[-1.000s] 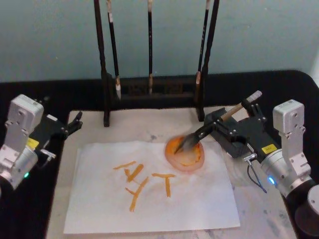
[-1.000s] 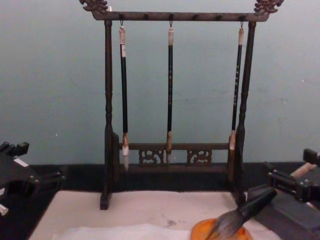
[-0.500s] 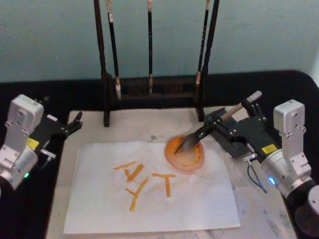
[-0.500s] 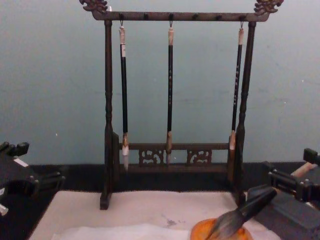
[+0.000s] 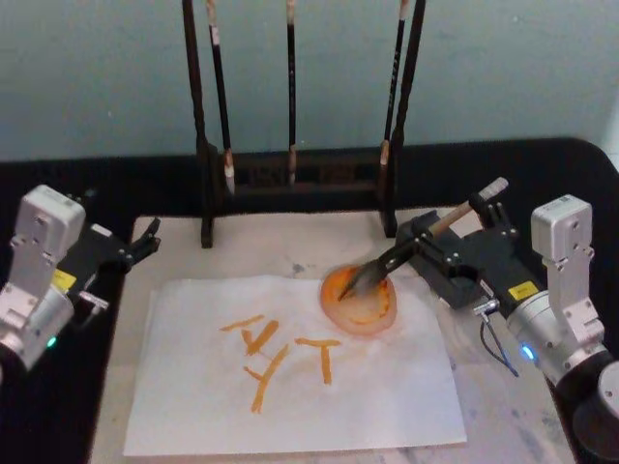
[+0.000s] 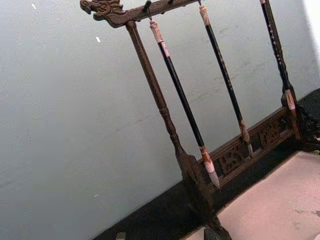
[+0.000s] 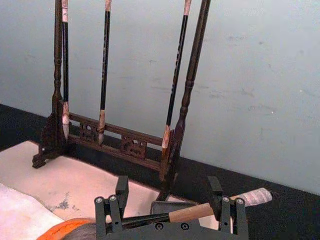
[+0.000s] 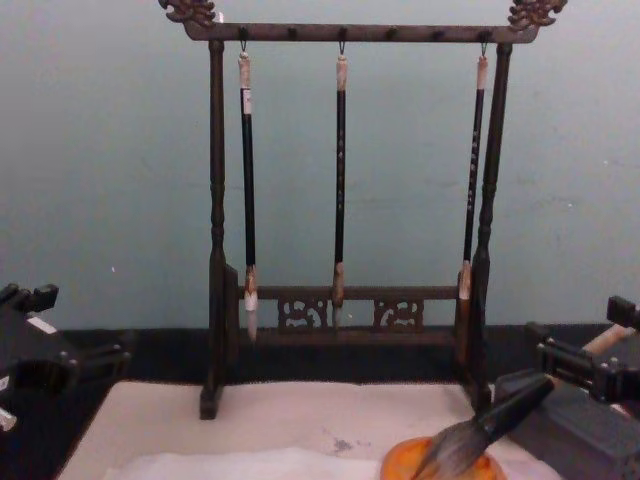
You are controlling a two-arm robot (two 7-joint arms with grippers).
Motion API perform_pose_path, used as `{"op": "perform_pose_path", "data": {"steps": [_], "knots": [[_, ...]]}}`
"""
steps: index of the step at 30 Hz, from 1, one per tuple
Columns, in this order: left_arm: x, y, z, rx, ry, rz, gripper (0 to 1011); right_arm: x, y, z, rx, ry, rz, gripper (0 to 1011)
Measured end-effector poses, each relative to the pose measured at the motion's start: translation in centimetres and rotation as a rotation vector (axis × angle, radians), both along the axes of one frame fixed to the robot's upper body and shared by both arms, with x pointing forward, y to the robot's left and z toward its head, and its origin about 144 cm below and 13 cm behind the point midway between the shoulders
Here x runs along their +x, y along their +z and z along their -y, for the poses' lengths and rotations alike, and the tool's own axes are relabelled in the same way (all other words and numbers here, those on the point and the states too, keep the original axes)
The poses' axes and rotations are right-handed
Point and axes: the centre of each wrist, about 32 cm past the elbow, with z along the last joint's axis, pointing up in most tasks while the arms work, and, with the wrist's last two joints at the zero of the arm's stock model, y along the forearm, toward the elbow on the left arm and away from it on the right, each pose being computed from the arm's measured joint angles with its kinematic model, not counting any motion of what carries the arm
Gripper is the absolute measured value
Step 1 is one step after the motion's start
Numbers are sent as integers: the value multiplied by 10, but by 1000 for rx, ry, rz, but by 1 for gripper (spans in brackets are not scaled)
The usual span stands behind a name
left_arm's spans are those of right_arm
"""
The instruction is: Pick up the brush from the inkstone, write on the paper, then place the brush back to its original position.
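Note:
The brush (image 5: 406, 249) lies slanted, its grey-black tuft resting in the inkstone (image 5: 360, 307), a round orange dish. Its tan handle rises to the right across my right gripper (image 5: 455, 224), whose fingers stand wide apart along its length. In the right wrist view the handle (image 7: 192, 212) runs sideways behind both fingers. From the chest the tuft (image 8: 455, 450) dips into the orange dish (image 8: 400, 465). The paper (image 5: 368, 396) lies flat and bears several orange strokes. My left gripper (image 5: 145, 237) is parked, open, at the mat's far left corner.
A dark wooden rack (image 5: 290, 179) with three thin black-handled brushes stands across the back of the beige felt mat (image 5: 251, 246). A dark flat block (image 7: 167, 206) lies under the brush's ferrule. Black tabletop surrounds the mat.

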Motion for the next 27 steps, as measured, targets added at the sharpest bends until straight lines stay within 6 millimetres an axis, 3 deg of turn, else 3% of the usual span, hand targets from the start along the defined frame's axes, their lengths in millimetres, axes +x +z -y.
{"op": "perform_pose_path", "data": {"steps": [27], "knots": [[0,0,0,0,0,0,1010,0,0,0,0,0,0,1000]]}}
